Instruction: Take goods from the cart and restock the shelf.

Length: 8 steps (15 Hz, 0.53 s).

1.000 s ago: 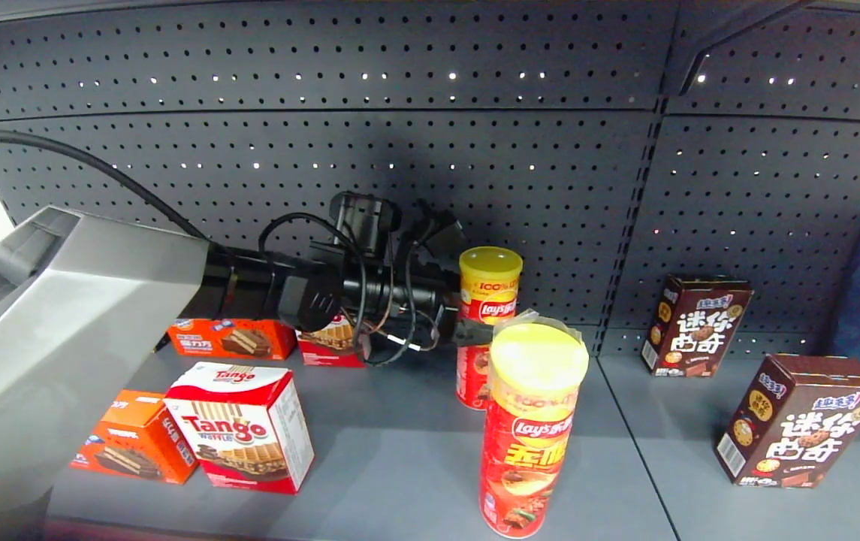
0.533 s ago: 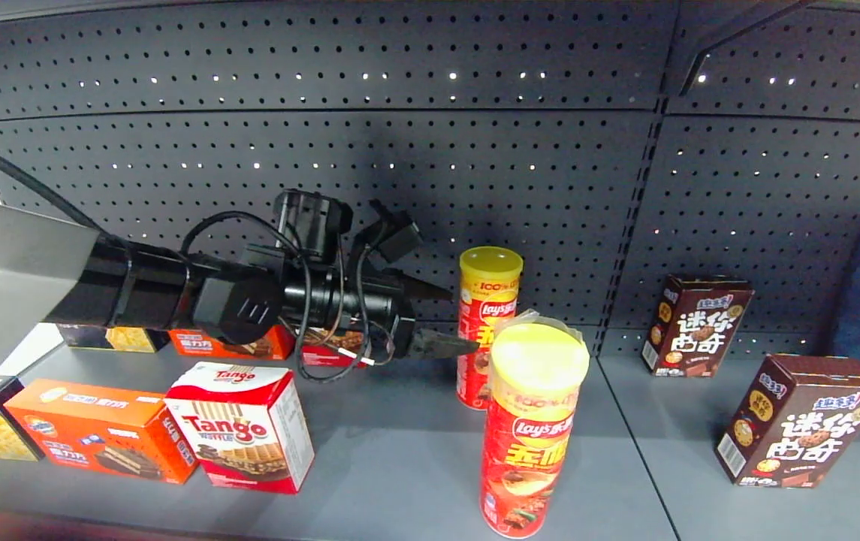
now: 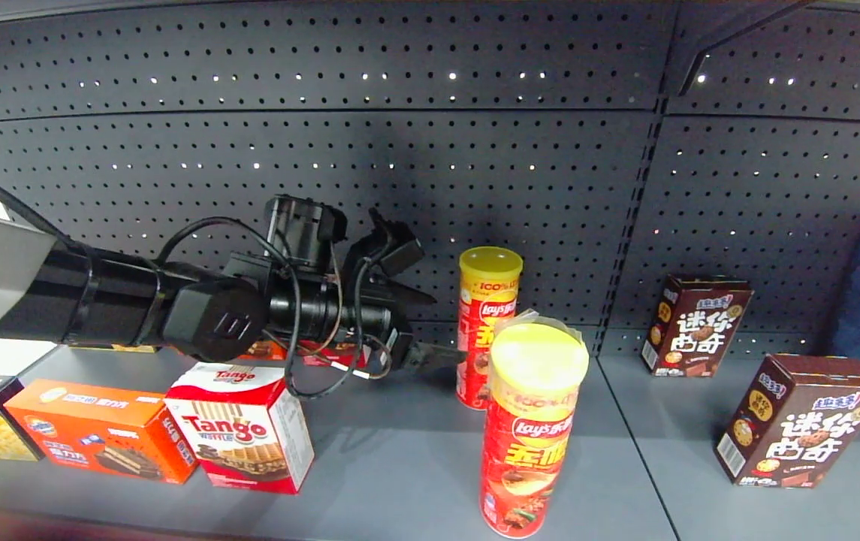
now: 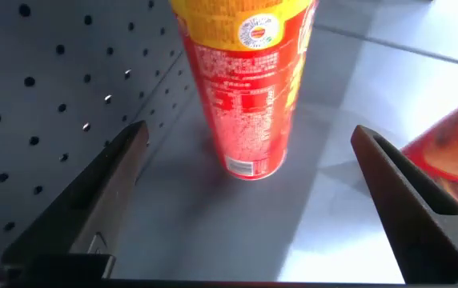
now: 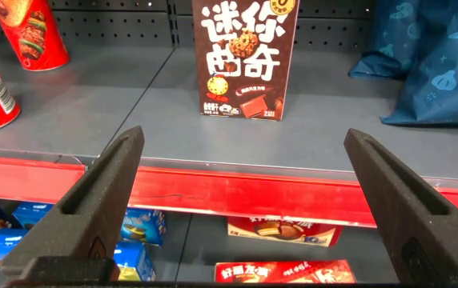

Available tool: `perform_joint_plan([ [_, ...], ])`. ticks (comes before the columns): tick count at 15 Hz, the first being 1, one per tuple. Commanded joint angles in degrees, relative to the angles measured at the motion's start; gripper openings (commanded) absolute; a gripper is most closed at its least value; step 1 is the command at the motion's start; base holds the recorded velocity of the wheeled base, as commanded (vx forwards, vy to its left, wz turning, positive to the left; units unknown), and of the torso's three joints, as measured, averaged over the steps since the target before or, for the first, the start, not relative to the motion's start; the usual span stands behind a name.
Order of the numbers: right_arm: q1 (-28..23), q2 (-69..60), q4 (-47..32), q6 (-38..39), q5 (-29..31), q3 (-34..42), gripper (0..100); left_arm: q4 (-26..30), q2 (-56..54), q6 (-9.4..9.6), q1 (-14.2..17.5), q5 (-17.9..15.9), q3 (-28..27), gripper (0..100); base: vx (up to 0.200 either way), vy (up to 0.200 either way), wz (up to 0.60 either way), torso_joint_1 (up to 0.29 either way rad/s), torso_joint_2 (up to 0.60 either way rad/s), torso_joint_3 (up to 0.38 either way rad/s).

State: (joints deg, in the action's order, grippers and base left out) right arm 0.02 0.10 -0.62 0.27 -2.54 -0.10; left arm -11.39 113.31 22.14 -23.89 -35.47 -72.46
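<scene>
Lower centre, a front chip can (image 3: 533, 428) stands on the shelf (image 3: 399, 451). Mid-frame behind it, the left gripper (image 3: 446, 327), jaws spread wide and empty, sits just left of the upright rear chip can (image 3: 488, 323), apart from it. Placement looks done; next calls for a straight retreat without clipping either can. The right gripper (image 5: 243, 134) is likewise wide open, holding nothing.

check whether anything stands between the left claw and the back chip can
Nothing visible does. The left claw is open, just short of the back chip can, with bare shelf between them. The front chip can stands nearer the shelf edge, outside that gap.
</scene>
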Motion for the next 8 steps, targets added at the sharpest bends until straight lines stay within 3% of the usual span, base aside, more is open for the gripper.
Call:
perform_joint_plan([
  [1,-0.02,-0.01,0.01,0.0,-0.01,0.01,100,-0.04,-0.2,0.01,-0.28,0.14,0.13,100,0.0,0.0,0.0,0.0,0.0,0.0],
  [8,0.06,-0.01,0.01,0.0,-0.01,0.01,100,-4.26,2.53,-0.43,-2.03,4.89,0.04,100,0.0,0.0,0.0,0.0,0.0,0.0],
])
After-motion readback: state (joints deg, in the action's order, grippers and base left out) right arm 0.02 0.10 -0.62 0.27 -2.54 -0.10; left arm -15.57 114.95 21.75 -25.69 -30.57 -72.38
